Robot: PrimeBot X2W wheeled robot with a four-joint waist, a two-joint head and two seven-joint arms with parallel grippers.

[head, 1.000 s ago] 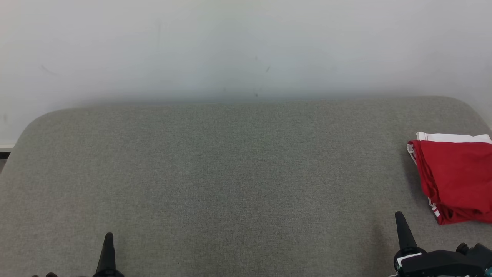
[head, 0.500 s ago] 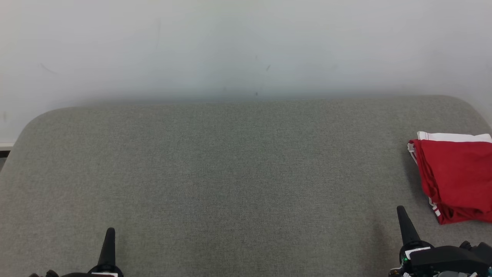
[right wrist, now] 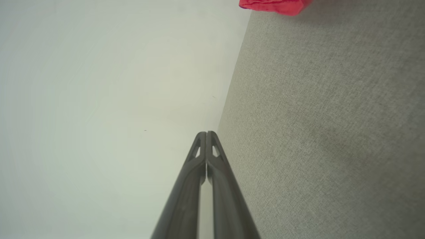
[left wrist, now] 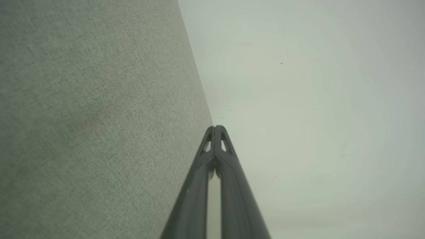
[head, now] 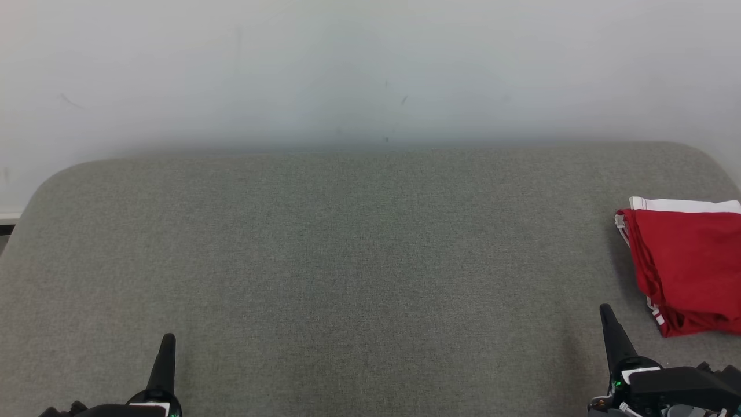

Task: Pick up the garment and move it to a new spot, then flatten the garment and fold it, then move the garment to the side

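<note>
Garment: the red garment [head: 686,266] with white trim lies folded in a compact stack at 3 o'clock of the head view. Its outer side is cut off by the picture's edge.
Support: a grey padded surface [head: 347,260] in front of a pale wall [head: 347,69]; the garment sits at its right-hand end.
Left gripper: the left gripper [head: 168,339] is at 7 o'clock of the head view, pointing to 12. Its jaws are pressed together tip to tip and hold nothing. It is well apart from the garment.
Right gripper: the right gripper [head: 605,310] is at 5 o'clock, its jaws closed tight with nothing between them. The garment is near, toward 1 o'clock from the tip, and not touching.
Right wrist view: a red corner of the garment shows at 1 o'clock, along the top edge.
Step in hand: by my judgement this is the end of step 3, moving the garment to the side. The garment looks folded and set aside, and both arms sit low as if at rest.
Next move: probably none, beyond holding the arms clear of the stack.
If a tidy-up is wanted: the right jaws would have to open, reach toward 1 o'clock and pinch all layers at once.
Risk: the hem at the garment's 7 o'clock corner looks rumpled, and a pinch on the top layer alone may undo the fold.
</note>
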